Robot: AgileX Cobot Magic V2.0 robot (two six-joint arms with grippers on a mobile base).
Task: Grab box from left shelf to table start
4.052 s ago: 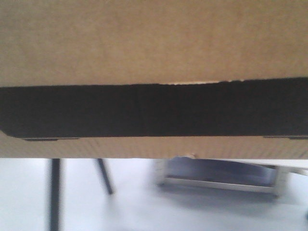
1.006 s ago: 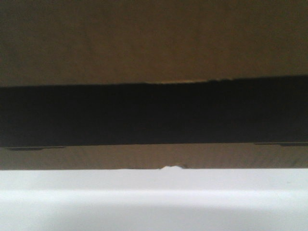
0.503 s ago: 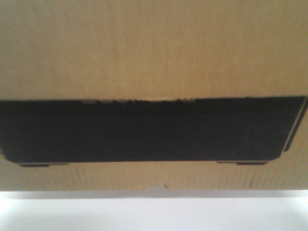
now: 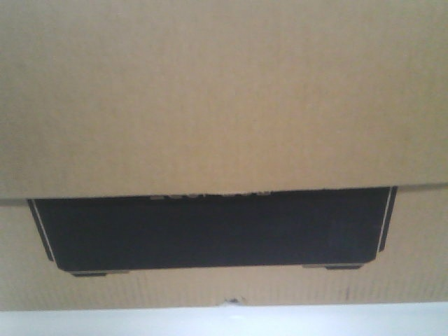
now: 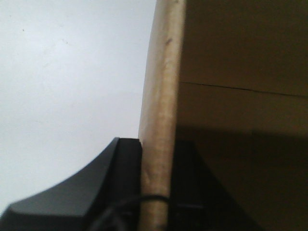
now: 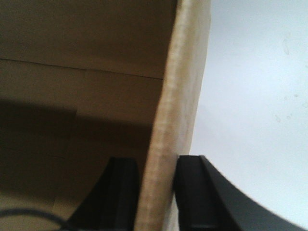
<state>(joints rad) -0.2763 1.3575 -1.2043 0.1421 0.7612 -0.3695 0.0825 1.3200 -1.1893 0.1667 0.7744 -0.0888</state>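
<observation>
The brown cardboard box (image 4: 224, 91) fills the front view. Its black printed panel (image 4: 210, 231) with a thin white outline sits low in the frame, the lettering mostly hidden by a flap. My left gripper (image 5: 156, 147) is shut on the box's left wall edge (image 5: 161, 96), one black finger on each side. My right gripper (image 6: 159, 163) is shut on the right wall edge (image 6: 180, 86) the same way. The white table (image 4: 224, 323) shows as a strip under the box. The shelf is out of view.
The plain white table surface lies left of the box in the left wrist view (image 5: 67, 77) and right of it in the right wrist view (image 6: 260, 96). The box blocks everything ahead.
The black panel has slid lower in the front view and more of the box's top face shows. The floor and dark legs seen earlier are gone; only white table shows below.
</observation>
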